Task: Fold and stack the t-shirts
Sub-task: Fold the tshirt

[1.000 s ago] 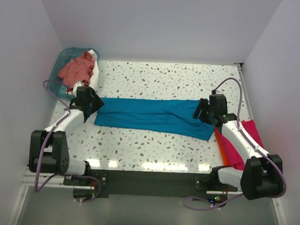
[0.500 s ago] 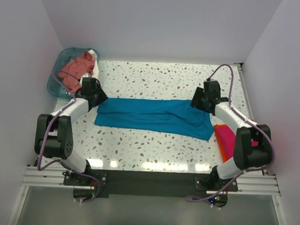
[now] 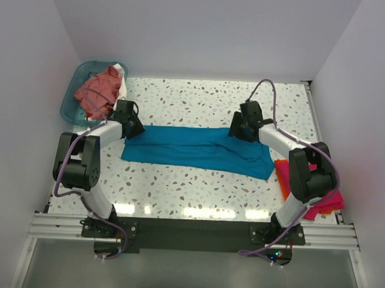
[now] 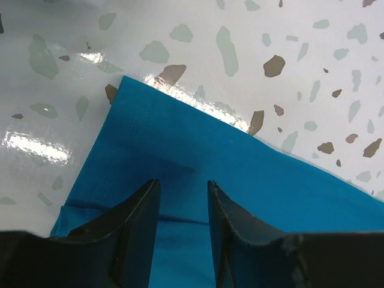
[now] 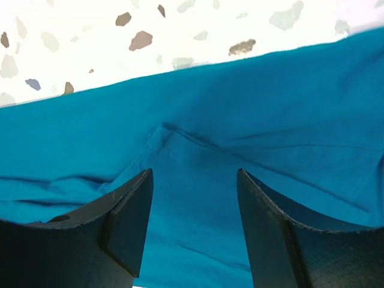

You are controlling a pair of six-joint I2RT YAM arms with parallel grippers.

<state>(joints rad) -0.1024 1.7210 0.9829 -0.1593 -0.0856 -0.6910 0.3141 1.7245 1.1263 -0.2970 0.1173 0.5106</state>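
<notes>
At the table's far-left corner, a salmon-pink t-shirt (image 3: 96, 90) and a white t-shirt (image 3: 122, 84) are heaped in the teal basket (image 3: 71, 92). The left gripper (image 4: 183, 186) is held narrowly open over the far-left corner of the teal-blue t-shirt (image 3: 192, 147), which is laid as a long band across mid-table. If only the top layer is pinched, the fold may be pulled apart. The right gripper (image 5: 195, 177) is partly open above the band's far edge, where a crease could cause an uneven lift. Bare table is left towards the far and near edges. A magenta-pink t-shirt (image 3: 330, 199) crowds the right edge.
</notes>
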